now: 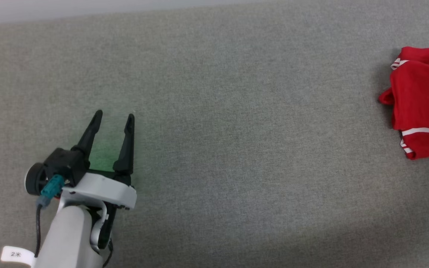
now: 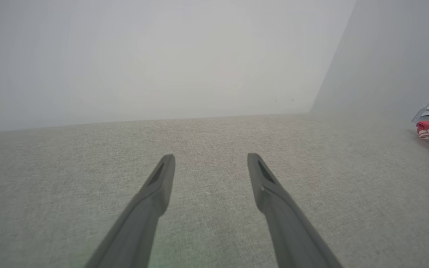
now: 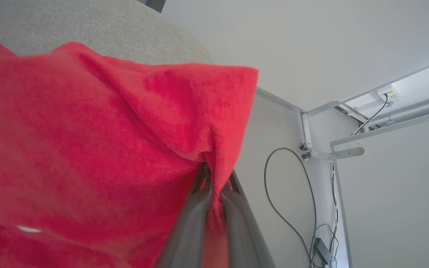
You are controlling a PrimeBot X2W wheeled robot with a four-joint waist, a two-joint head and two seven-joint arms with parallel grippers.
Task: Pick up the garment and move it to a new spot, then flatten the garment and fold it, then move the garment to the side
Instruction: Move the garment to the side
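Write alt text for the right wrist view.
The right claw, shut, pinches a fold of the red garment, which drapes across the left and centre of the view. Behind it lie a grey fabric surface at top left and, to the right, a white wall with a looping black cable and metal brackets.

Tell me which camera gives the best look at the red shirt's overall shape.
The head view: the garment shows bunched at the right edge, stripe trim visible, though partly cut off. The right wrist view has blurred red cloth up close, pinched in the right hand. The left wrist view catches a small corner far right.
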